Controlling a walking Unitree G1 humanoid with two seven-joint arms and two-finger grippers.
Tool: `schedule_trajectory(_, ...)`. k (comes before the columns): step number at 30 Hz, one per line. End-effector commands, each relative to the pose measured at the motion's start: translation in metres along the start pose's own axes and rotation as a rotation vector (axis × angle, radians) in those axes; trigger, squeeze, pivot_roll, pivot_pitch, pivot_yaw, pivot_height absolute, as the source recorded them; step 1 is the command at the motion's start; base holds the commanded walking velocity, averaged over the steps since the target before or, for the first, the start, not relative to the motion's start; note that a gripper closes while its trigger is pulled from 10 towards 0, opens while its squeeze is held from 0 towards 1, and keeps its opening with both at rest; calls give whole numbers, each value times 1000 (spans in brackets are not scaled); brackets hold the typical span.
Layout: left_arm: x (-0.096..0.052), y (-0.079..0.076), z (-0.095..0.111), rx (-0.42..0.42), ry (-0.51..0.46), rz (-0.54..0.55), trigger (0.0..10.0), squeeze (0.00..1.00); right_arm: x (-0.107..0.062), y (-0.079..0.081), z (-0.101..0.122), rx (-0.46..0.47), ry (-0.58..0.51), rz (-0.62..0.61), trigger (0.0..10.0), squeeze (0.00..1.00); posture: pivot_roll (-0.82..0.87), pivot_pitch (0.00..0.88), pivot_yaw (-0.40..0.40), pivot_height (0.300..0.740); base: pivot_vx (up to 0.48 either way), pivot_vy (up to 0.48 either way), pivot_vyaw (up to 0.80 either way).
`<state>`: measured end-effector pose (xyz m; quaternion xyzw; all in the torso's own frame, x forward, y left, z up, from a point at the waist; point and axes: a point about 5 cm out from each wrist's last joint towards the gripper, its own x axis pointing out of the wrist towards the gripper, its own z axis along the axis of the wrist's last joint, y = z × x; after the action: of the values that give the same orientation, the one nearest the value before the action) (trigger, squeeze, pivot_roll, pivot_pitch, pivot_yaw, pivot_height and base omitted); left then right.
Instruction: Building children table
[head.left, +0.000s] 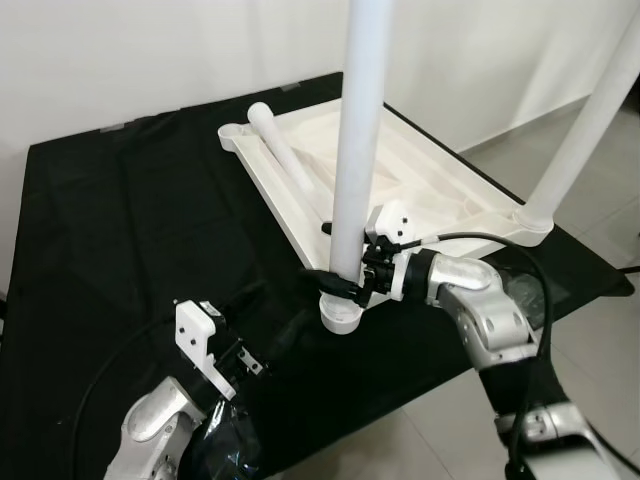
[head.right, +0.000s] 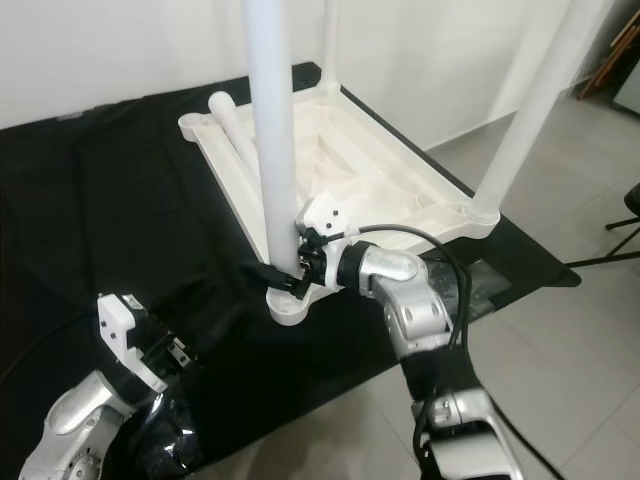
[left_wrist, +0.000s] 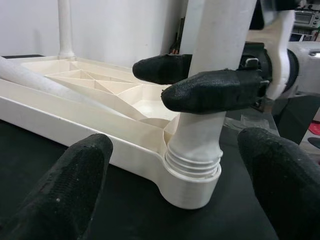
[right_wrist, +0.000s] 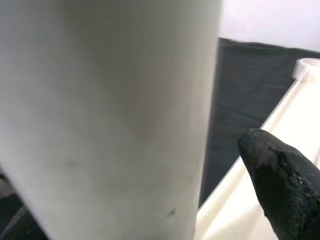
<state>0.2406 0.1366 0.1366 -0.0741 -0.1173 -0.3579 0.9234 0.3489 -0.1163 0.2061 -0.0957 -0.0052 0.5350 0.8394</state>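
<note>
1. Left eye view: the white tabletop (head.left: 300, 190) lies upside down on a black cloth (head.left: 120, 220). A white leg (head.left: 358, 150) stands upright in the near corner socket (head.left: 342, 314), and the right gripper (head.left: 335, 278) is clamped around its lower end just above the socket. A loose leg (head.left: 285, 160) lies across the tabletop's underside. Another fitted leg (head.left: 585, 130) rises at the right-hand corner. The left gripper (head.left: 235, 360) hangs low near the cloth's front edge, apart from the table.

2. Right eye view: the same scene, with a further leg (head.right: 330, 40) standing at the far corner.

3. Left wrist view: the left gripper's fingers (left_wrist: 65, 195) are spread wide, holding nothing, aimed at the socket where thread shows at the leg's base.

4. Right wrist view: the leg sits very close and blurred; one black fingertip (right_wrist: 285, 170) appears to lie beside it.
</note>
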Motion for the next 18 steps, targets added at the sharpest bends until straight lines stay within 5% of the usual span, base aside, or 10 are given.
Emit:
schedule_trajectory(1,-2,-1,-5,-4,18,6,10000,0,-2,-8,-2,21,5,-18,10000,0,-35,139,3,740,0,0,0)
schedule_trajectory(2,-2,-1,-5,-4,18,6,10000,0,-2,-8,-2,21,5,-18,10000,0,-35,139,3,740,0,0,0)
schedule_trajectory(3,-2,-1,-5,-3,18,6,10000,0,-3,-11,-2,36,4,-7,7725,0,-35,139,3,740,0,0,0)
schedule_trajectory(4,-2,-1,-5,-3,18,6,10000,0,-3,-11,-2,36,4,-7,7725,0,-35,139,3,740,0,0,0)
schedule_trajectory(5,-3,-1,-5,-3,19,6,10000,0,-5,-12,-2,45,4,12,0,0,-32,139,2,740,0,0,0)
schedule_trajectory(13,-3,-1,-5,-3,19,6,10000,0,-10,-14,-4,58,-5,48,0,0,-35,143,6,740,0,0,0)
schedule_trajectory(18,-4,-1,-5,-6,19,4,10000,0,-17,-9,-19,74,-3,-77,0,0,-47,152,5,740,0,0,0)
